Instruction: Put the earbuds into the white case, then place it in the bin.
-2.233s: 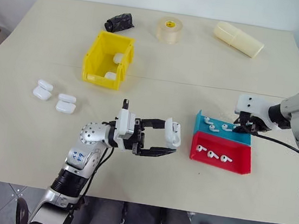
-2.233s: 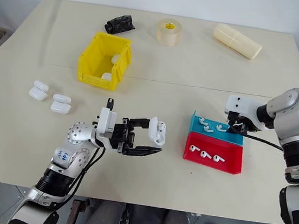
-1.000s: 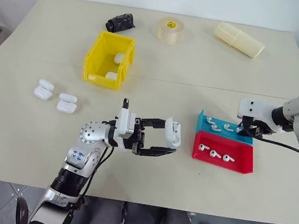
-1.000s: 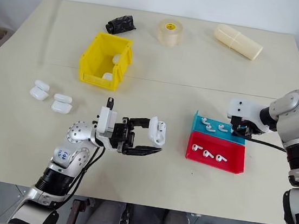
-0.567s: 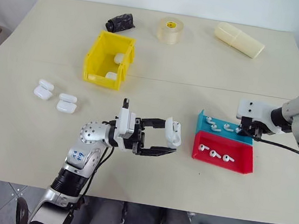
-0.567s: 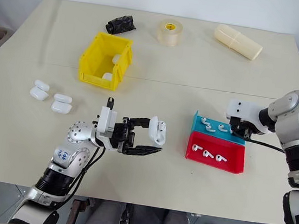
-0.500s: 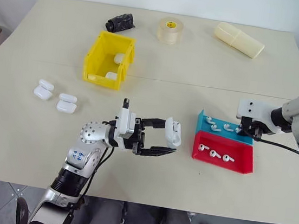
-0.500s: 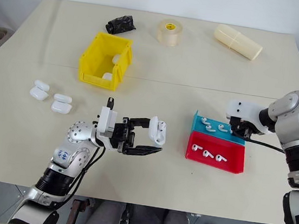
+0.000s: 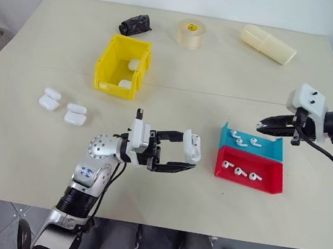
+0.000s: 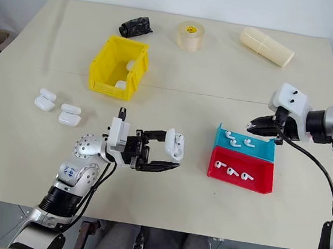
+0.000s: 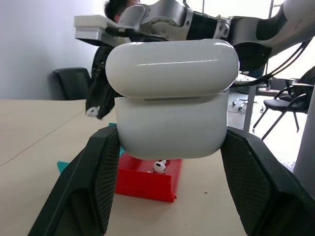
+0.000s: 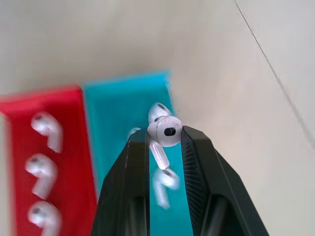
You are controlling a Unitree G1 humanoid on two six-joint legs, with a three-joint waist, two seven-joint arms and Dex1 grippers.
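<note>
The left gripper point(image 9: 188, 157) grips a white case point(image 9: 193, 147) above the worktop point(image 9: 221, 76), lid open. The right gripper point(image 12: 165, 142) pinches one earbud point(image 12: 164, 132) over the teal tray point(image 9: 254, 149). Loading the case and binning it in the yellow bin point(image 9: 107, 69) remain.

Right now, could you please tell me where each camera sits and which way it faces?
Head pair: looks forward and down at the beige table; both arms show.
Left wrist: looks along the left tool, shut on the glossy white rounded case; shares the red tray.
Right wrist: looks down along the right tool, pinching a tiny white earbud.
</note>
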